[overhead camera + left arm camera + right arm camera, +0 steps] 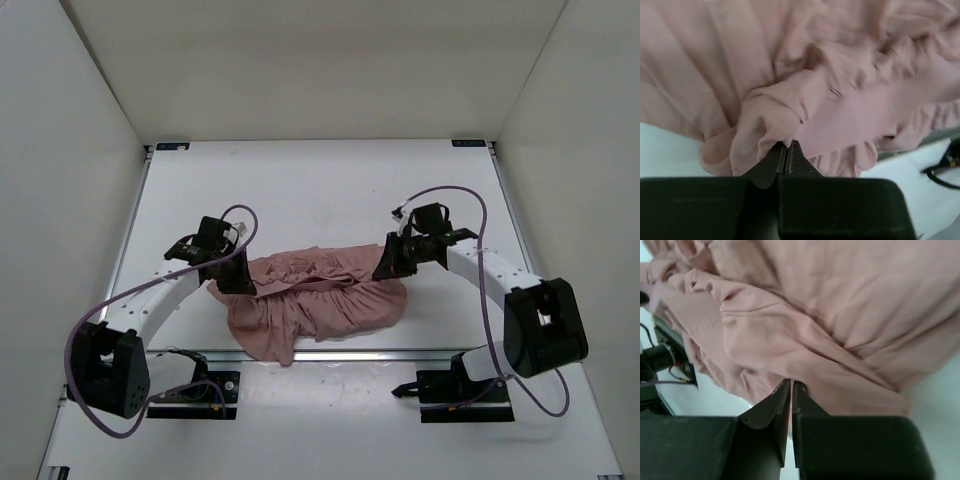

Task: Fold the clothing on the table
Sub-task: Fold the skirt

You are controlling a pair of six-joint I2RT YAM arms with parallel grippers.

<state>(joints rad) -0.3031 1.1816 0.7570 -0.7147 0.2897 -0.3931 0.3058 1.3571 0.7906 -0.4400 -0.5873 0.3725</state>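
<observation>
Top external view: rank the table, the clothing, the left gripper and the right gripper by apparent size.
1. The table, by far the largest.
2. The clothing, bunched by the table's near edge.
3. The left gripper and the right gripper look about alike, so they are not ranked.

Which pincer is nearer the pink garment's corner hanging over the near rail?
Left. The left pincer pinches the dusty-pink fabric garment just beyond that corner; right pincer holds its opposite end.

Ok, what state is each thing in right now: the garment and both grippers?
clothing: unfolded, bunched in a wrinkled heap on the table, near its front rail.
left gripper: shut, pinching a fold of the fabric.
right gripper: shut but for a sliver, pinching the fabric.
</observation>
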